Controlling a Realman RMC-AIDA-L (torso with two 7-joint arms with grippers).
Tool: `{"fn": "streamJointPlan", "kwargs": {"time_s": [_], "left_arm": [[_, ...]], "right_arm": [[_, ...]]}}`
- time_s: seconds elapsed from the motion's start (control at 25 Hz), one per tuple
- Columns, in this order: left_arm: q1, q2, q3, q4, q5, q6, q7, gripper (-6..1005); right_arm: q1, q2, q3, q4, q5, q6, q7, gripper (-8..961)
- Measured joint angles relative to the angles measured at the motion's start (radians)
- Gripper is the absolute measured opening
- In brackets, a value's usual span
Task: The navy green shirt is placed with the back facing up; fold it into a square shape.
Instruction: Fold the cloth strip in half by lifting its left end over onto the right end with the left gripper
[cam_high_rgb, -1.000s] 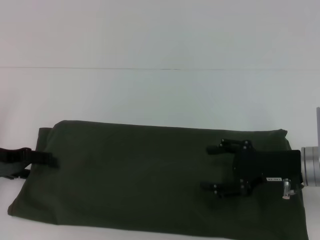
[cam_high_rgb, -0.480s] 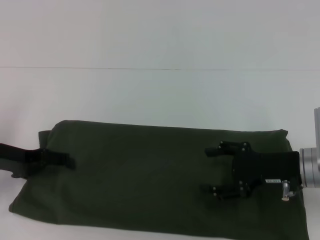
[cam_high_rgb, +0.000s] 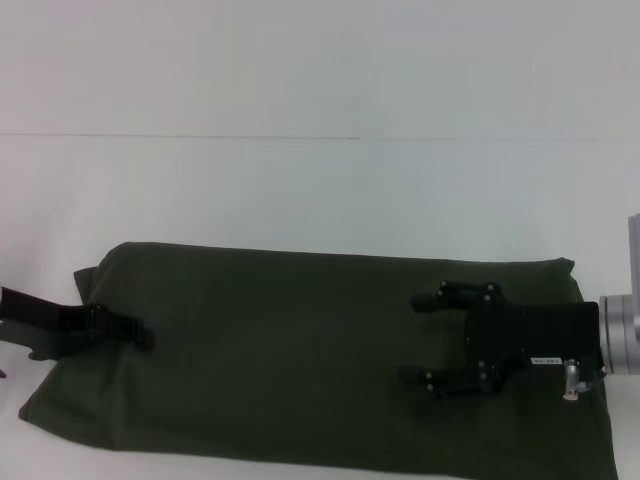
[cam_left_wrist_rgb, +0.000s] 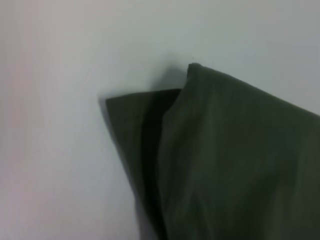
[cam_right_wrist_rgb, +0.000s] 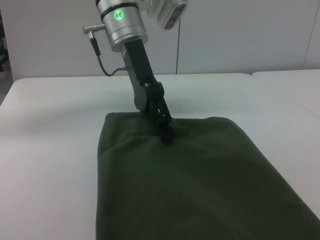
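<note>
We see the dark olive-green cloth shirt (cam_high_rgb: 320, 360) folded lengthwise on the white desk (cam_high_rgb: 320, 190); right claw (cam_high_rgb: 425, 338) wide open above it (empty), left claw (cam_high_rgb: 140, 333) still open at its end.

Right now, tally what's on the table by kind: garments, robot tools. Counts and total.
Garments: 1, the navy green shirt, folded into a long band on the white table.
Robot tools: 2, the left tool at the shirt's left end, the right tool open over its right part.
Total: 3
</note>
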Motion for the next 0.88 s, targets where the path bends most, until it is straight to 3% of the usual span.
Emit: {"fn": "streamJointPlan", "kwargs": {"time_s": [0.32,0.56,0.88], "left_arm": [[-0.007,-0.001,-0.004,0.0,-0.005,0.002,-0.001,642],[-0.011,0.002,-0.001,0.0,-0.006,0.004,-0.002,402],[-0.016,0.007,-0.001,0.002,-0.007,0.007,-0.001,179]], "right_arm": [[0.001,0.0,0.0,0.0,0.0,0.0,0.001,915],[0.005,0.0,0.002,0.0,0.001,-0.001,0.001,916],[0.01,0.0,0.002,0.0,0.001,-0.007,0.001,915]]}}
